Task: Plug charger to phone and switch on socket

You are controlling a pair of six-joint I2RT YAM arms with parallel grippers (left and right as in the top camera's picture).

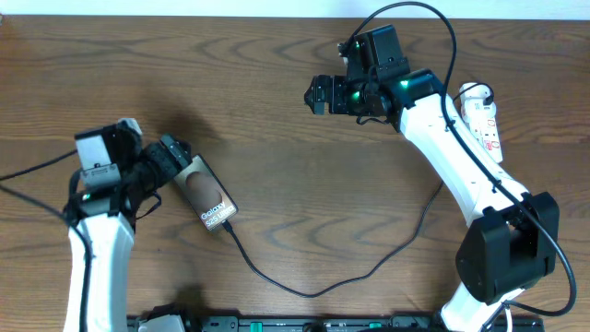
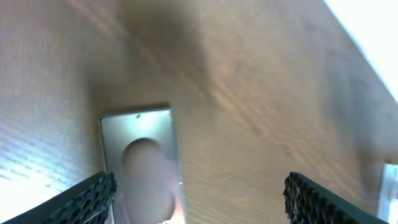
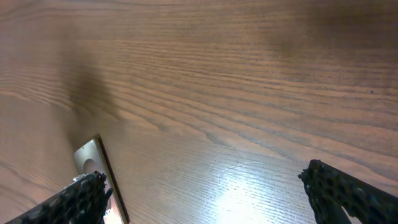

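Observation:
The phone (image 1: 207,195) lies flat at the left of the table, its "Galaxy" lettering at the near end. The charger (image 1: 304,292), a thin black cable, meets that end of the phone, loops toward the front edge, then runs up behind the right arm. My left gripper (image 1: 177,159) is open at the phone's far end. In the left wrist view the phone (image 2: 142,155) lies by the left finger of the open jaws (image 2: 199,202). My right gripper (image 1: 315,94) is open and empty over bare table at the back centre (image 3: 214,199). The phone (image 3: 92,160) shows at the lower left there. The socket (image 1: 486,120) lies at the far right.
The right arm's white link (image 1: 452,148) crosses in front of the power strip. Black cables hang round both arms. A dark rail (image 1: 323,324) runs along the table's front edge. The wooden table (image 1: 304,175) fills the view.

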